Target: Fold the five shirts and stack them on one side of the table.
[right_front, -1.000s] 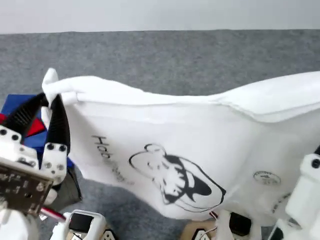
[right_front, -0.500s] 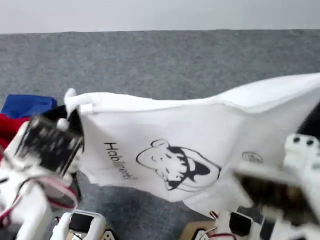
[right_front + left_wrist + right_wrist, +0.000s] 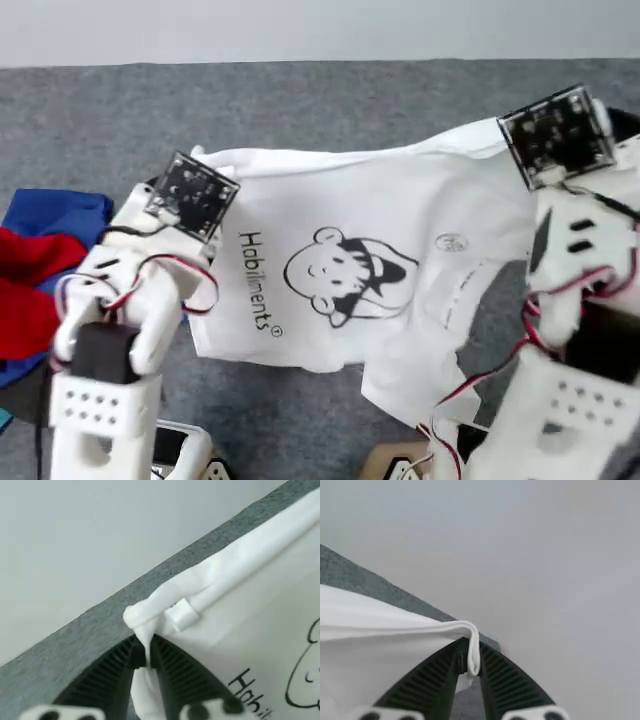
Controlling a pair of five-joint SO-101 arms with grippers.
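Note:
A white shirt [image 3: 340,270] with a black cartoon print is stretched between both arms over the grey table [image 3: 300,110]. My left gripper [image 3: 145,652] is shut on one bunched hem corner of the white shirt [image 3: 240,595]. In the high view that corner lies under the left arm's wrist board [image 3: 192,195]. My right gripper [image 3: 468,662] is shut on the opposite folded corner of the white shirt [image 3: 375,645], under the right wrist board [image 3: 556,135]. The shirt's lower part hangs crumpled toward the front edge.
A blue shirt [image 3: 55,215] and a red shirt [image 3: 30,285] lie piled at the table's left edge, beside the left arm. The far strip of grey table behind the white shirt is bare. A pale wall [image 3: 530,555] rises past the table's far edge.
Both arms have come down and in toward the middle, carrying the white shirt's top edge lower over the table. The shirt has flattened, and the pile at the left shows more.

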